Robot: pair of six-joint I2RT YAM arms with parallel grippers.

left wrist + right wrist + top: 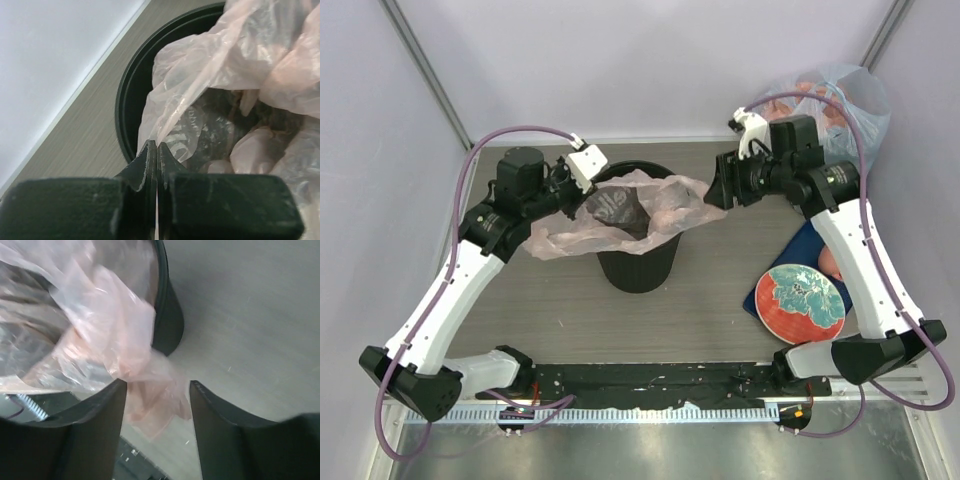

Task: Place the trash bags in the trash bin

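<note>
The round black trash bin (638, 268) stands mid-table. The thin pale pink trash bag (565, 232) is draped over its mouth, sagging into the opening and hanging over the left and right rim. My left gripper (582, 192) is at the bin's left rim, shut on the bag's edge; in the left wrist view its tips (157, 149) pinch the pink film (210, 65) above the bin's rim (125, 95). My right gripper (718, 190) is open at the bin's right side. In the right wrist view a flap of the bag (135, 350) hangs between its spread fingers (107, 400), beside the bin wall (167, 320).
A bulging clear-bluish bag (835, 100) with pink and blue contents sits at the back right corner. A red and teal plate (805, 302) lies on a blue mat (810, 245) at the right, near the right arm. White walls close the back and sides.
</note>
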